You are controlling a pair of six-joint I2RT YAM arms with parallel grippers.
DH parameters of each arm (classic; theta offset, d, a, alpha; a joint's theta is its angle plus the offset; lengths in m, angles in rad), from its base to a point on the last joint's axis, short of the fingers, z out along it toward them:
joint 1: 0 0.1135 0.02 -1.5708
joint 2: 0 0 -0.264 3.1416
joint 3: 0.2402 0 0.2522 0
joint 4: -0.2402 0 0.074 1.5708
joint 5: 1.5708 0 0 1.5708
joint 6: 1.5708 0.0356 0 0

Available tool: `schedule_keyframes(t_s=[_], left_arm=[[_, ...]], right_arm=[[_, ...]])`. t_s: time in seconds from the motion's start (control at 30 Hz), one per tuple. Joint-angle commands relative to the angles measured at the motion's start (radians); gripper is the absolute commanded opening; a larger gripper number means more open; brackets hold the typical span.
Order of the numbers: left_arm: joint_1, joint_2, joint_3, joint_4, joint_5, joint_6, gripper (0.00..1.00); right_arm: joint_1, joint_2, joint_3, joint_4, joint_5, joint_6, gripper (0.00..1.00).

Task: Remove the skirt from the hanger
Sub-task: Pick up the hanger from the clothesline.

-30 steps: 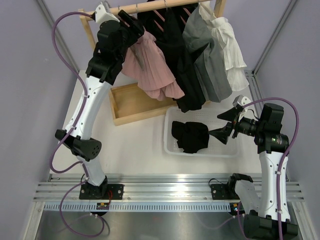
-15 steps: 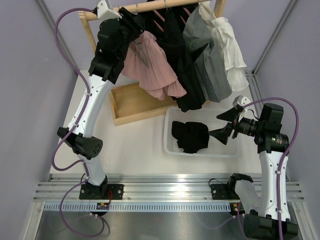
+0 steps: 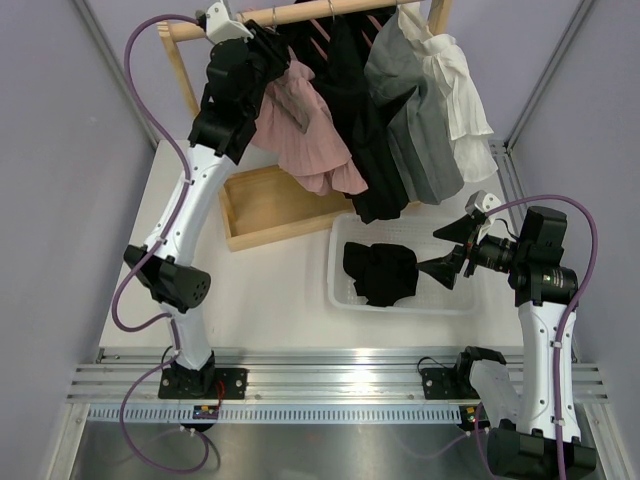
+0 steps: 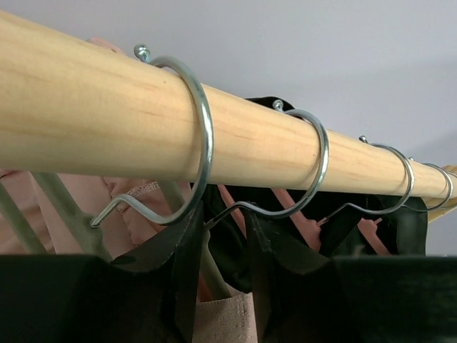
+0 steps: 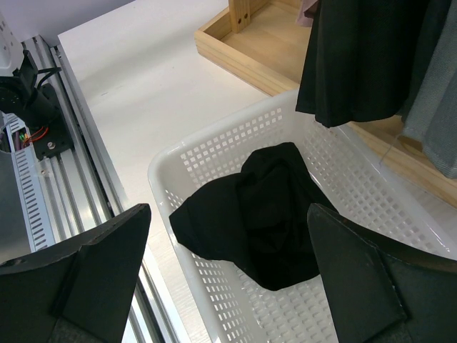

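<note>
Pink skirt (image 3: pixel 310 145) between half-open left fingers (image 4: pixel 78 300)

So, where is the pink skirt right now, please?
Top view: the pink skirt hangs leftmost on the wooden rail, beside the black garment, over the wooden tray.

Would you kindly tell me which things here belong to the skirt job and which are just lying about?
Job: pink skirt, its hanger, wooden rail, left gripper.
Lying about: black garments, grey garment, white garment, wooden tray, white basket, black cloth in it.
</note>
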Motion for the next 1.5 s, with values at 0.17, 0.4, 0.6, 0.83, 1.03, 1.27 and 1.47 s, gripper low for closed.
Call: schedule_keyframes(t_s=[0.17, 0.4, 0.6, 0.83, 1.03, 1.27, 1.47], left_arm=[[0.004, 0.007, 0.035, 0.048, -0.018, 0.062, 0.18], [-0.005, -0.019, 0.041, 0.091, 0.036, 0.063, 0.0], [-0.012, -0.053, 0.041, 0.099, 0.04, 0.07, 0.0], [-0.013, -0.066, 0.04, 0.099, 0.074, 0.083, 0.0], [-0.013, -0.066, 0.056, 0.106, 0.102, 0.114, 0.0], [-0.022, -0.082, 0.066, 0.12, 0.113, 0.165, 0.0], [-0.033, -0.103, 0.066, 0.134, 0.103, 0.208, 0.0]], right_arm=[[-0.007, 0.001, 0.032, -0.008, -0.016, -0.015, 0.99], [-0.007, 0.006, 0.032, -0.008, -0.014, -0.015, 1.0], [-0.007, 0.01, 0.032, -0.009, -0.016, -0.013, 1.0], [-0.007, 0.01, 0.032, -0.009, -0.016, -0.015, 0.99], [-0.007, 0.013, 0.032, -0.012, -0.016, -0.015, 1.0], [-0.007, 0.015, 0.033, -0.014, -0.016, -0.016, 0.99], [-0.007, 0.018, 0.033, -0.014, -0.016, -0.016, 0.99]])
